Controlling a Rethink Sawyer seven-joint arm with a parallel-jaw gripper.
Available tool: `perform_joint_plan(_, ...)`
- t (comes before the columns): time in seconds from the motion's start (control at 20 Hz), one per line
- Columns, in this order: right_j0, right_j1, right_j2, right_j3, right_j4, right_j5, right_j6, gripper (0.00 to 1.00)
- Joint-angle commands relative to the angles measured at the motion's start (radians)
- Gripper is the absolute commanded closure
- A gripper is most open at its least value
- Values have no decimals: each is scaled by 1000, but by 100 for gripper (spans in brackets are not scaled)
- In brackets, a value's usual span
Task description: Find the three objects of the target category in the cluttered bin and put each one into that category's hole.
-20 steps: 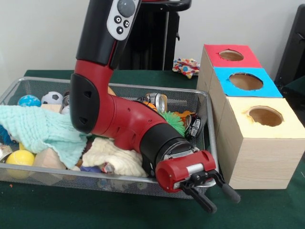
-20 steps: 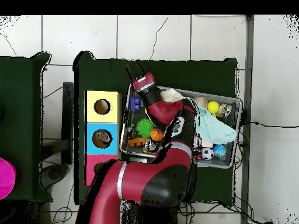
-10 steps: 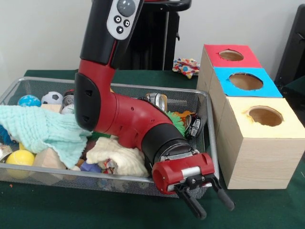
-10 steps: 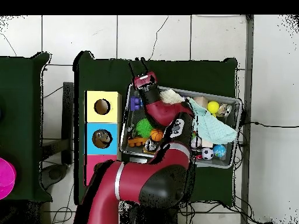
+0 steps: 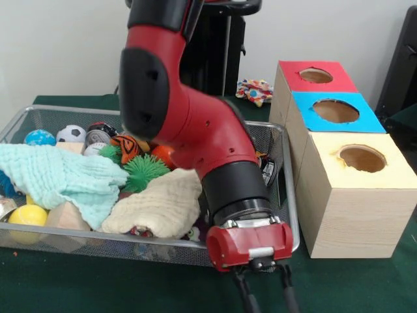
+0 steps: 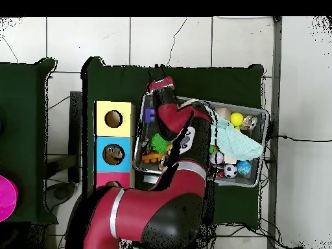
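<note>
Green-clothed table (image 5: 78, 287): gripper (image 5: 264, 300) w/ black fingers (image 5: 246, 297) apart, empty, outside silver wire-mesh bin (image 5: 291, 215). Risk imo: snags rim going back in.

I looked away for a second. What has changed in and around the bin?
The gripper swung from slanting sideways to pointing out past the wire bin's front edge, open and empty. The arm moved, uncovering the green spiky ball. The cream cloth shifted; the mint cloth and the three boxes stayed put.

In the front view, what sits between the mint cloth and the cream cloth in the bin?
A green spiky ball sits between the mint cloth and the cream cloth, touching both; the front view shows it. The overhead view hides that spot behind the arm.
</note>
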Motion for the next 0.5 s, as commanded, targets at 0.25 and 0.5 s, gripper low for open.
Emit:
perform_joint_plan(0.25,-44,-140,152,259,-52,78,264,0)
perform_joint_plan(0.5,-182,-245,398,372,-166,499,160,0)
